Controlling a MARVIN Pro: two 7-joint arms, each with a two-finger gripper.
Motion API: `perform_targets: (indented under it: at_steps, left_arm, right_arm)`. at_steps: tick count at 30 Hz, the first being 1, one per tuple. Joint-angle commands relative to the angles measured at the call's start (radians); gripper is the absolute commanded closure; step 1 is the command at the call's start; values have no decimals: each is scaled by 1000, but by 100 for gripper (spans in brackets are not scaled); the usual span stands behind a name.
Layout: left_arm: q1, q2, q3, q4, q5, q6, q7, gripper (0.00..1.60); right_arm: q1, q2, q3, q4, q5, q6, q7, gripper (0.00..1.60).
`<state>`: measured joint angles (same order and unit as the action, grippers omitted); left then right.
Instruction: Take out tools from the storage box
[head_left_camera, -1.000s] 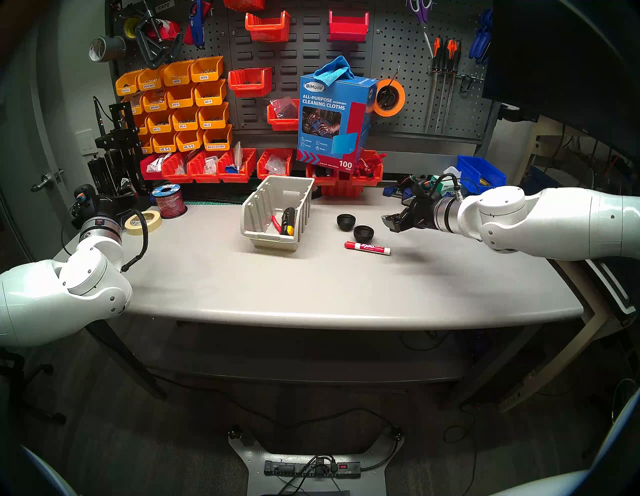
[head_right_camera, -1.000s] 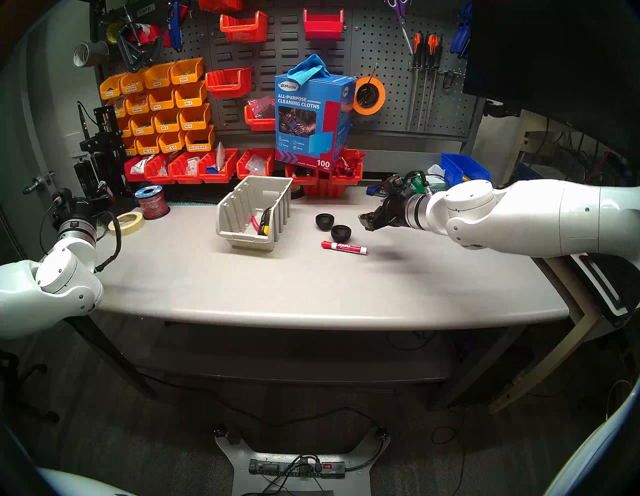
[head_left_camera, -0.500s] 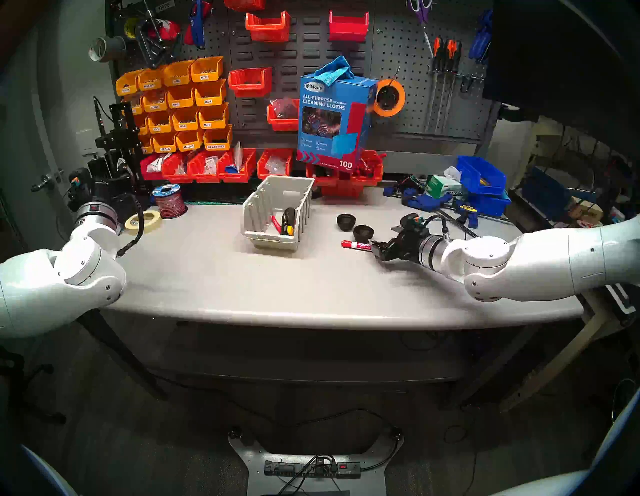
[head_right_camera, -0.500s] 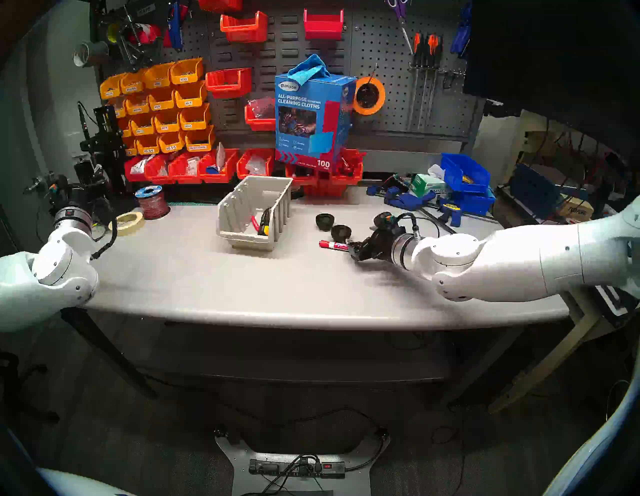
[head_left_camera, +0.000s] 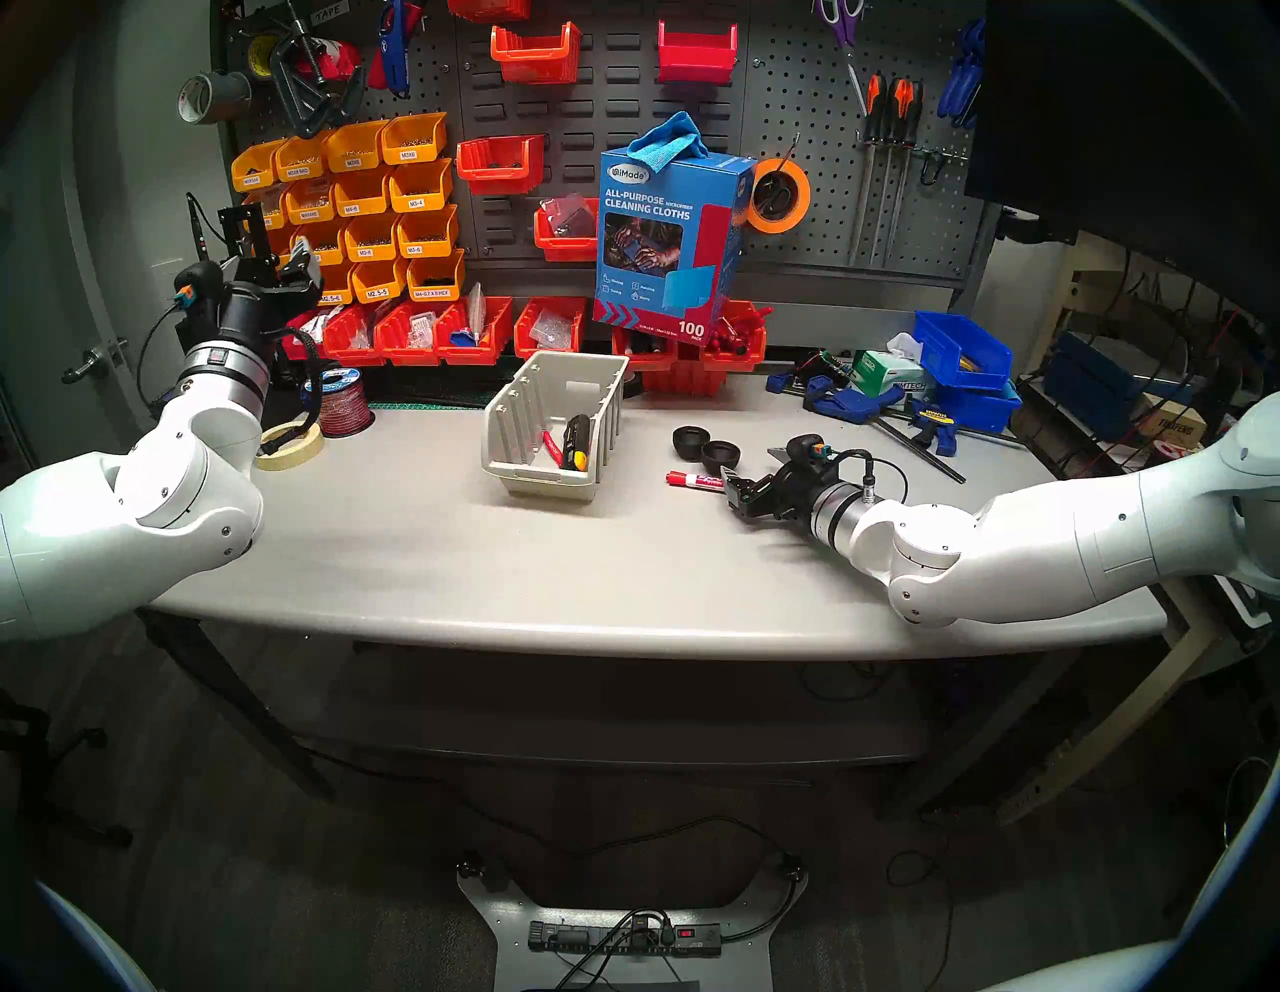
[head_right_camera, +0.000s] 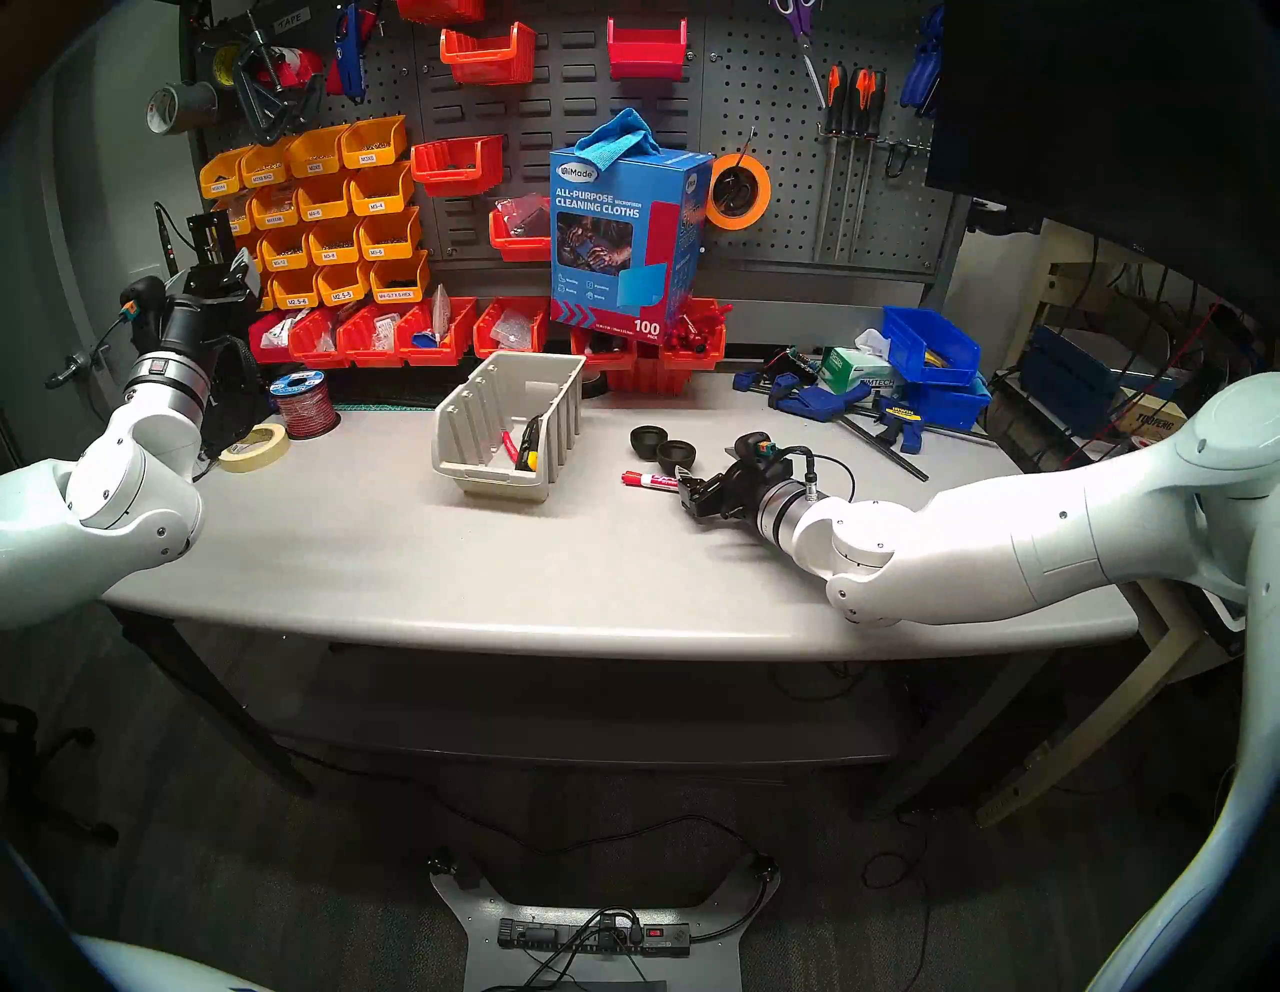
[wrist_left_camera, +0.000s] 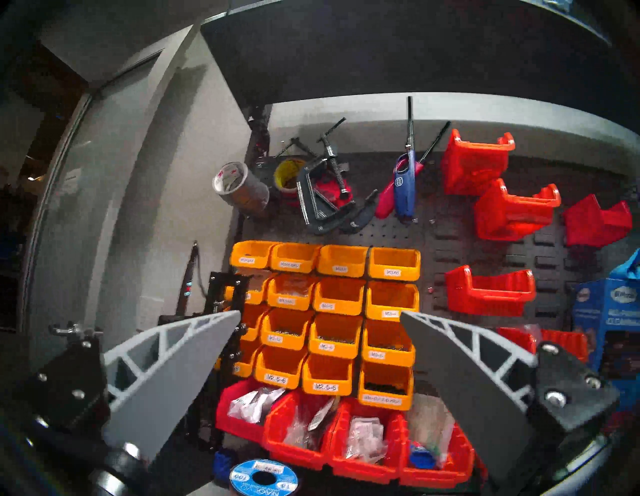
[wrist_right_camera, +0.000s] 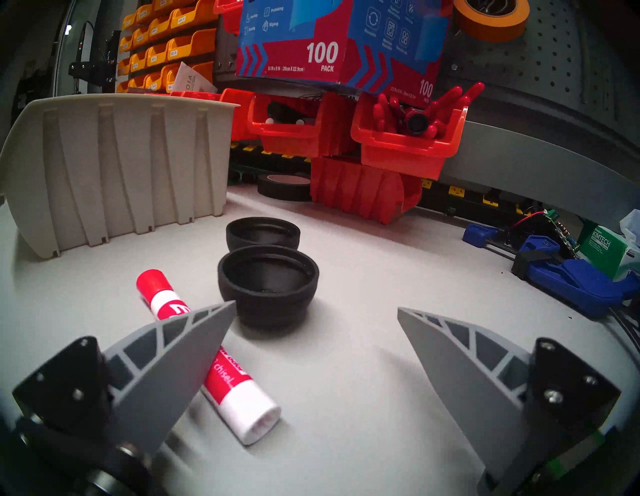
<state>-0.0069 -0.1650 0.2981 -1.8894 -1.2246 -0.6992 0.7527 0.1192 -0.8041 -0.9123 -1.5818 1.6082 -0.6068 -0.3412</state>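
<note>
Nearest me, my right gripper lies low on the grey tabletop with its jaws spread and empty, one finger over the red-capped white Expo marker, which lies outside the box beside two small black round cups. Further back, the beige ribbed plastic storage box holds a long black tool with yellow marks and a slim red-handled tool, so I judge two removals remain. My left gripper hangs spread and empty, facing the yellow wall bins.
</note>
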Motion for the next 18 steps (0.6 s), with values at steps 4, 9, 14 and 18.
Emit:
perform_targets:
  at_steps: [4,9,14,18]
  left_arm:
    - [-31,2,-22,-9,-25,-37,-180,0]
    - [-30,27,-18,3,-70,-41,-265,0]
    - [-17,38,-11,23,-116,-44,-334,0]
    - [-5,45,0,25,-122,-47,-363,0]
  right_arm:
    - [-107,-67,-7,45,10,-61,-29,0]
    - [-15,-14,-55,-10,-13,-8,-34,0]
    - [89,57,-59,-74,-82,32,-11,160]
    - [126,88,-22,-91,-136,65,8,160]
